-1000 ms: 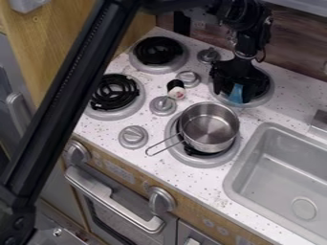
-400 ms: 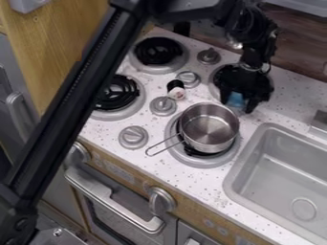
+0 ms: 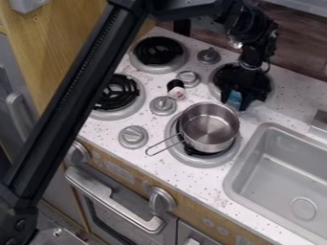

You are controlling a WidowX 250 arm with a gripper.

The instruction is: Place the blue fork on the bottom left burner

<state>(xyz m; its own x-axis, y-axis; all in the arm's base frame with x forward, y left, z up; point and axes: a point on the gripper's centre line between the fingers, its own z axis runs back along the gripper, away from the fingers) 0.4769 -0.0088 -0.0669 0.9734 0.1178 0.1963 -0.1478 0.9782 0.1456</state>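
A toy kitchen, shown by its stove burners (image 3: 115, 115) and sink (image 3: 256, 191).

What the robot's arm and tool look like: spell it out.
The arm is matte black, with a long, straight, beam-like link carrying a fine textured strip lengthwise, and bulky dark joints. The tool is black too, below a wrist with a small shiny silvery patch.

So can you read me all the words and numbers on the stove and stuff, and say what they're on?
No text here can be read.
Wooden strip above the oven door: pale markings, too small to read.
Small black-and-white thing between the burners: a reddish mark, too small to read.
Metal pot: no writing that I can see.
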